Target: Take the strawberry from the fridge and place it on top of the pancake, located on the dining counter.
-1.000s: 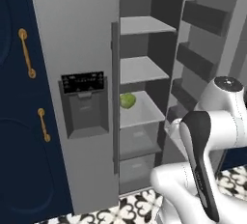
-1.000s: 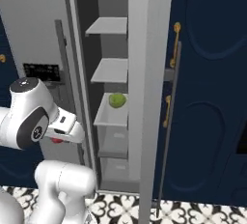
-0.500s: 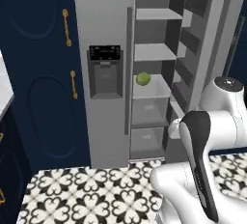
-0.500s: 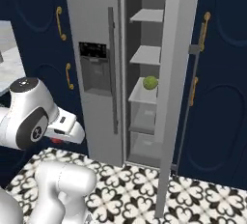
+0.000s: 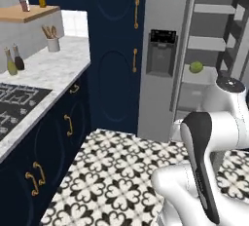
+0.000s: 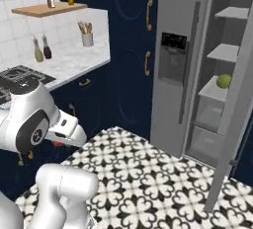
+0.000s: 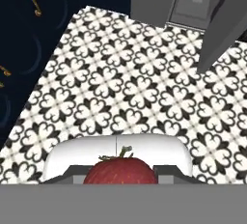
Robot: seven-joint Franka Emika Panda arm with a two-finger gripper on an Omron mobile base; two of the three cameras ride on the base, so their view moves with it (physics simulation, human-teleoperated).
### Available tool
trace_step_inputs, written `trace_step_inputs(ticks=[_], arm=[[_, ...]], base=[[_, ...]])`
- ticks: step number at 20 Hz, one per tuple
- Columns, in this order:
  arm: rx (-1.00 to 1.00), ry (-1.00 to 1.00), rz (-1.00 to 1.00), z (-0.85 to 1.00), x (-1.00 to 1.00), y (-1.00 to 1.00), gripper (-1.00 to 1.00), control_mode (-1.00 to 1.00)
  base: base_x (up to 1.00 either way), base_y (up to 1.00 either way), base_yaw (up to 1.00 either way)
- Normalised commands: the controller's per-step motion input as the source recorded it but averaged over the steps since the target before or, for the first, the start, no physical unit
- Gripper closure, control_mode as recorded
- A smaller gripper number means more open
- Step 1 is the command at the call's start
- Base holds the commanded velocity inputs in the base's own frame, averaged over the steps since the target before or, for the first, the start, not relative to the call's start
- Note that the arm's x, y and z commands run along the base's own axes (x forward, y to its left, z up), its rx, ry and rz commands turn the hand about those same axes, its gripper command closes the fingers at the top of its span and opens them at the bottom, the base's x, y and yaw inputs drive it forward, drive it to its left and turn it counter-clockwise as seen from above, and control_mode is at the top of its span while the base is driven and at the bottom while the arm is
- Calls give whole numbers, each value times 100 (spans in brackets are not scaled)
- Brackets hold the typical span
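Clamping the small red rounded strawberry (image 7: 120, 171) between its fingers, the tool (image 7: 120, 174) rides low above patterned black-and-white floor tiles (image 7: 120, 88). Since a second ago the base has pulled back from the tall light-grey fridge (image 5: 165, 49), its door open, so carrying towards the pancake appears under way.

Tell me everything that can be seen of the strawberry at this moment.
The strawberry is a small, dark red, rounded fruit with a short greenish stem on top. In the hand view it sits between the fingertips of the gripper, which is shut on it, above the patterned floor. Its lower part is hidden. In the right base view a bit of red shows under the hand.
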Motion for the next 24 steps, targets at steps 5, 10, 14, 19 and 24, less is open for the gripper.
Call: trace_step_inputs(ticks=[5,10,14,19,24], arm=[[0,0,0,0,0,0,100,100],[0,0,0,0,0,0,100,100],[0,0,0,0,0,0,100,100],[0,0,0,0,0,0,100,100],[0,0,0,0,0,0,100,100]], base=[[-100,65,70],[-100,-34,-16],[-64,-69,-54],[-7,-87,-68],[0,-58,-84]])
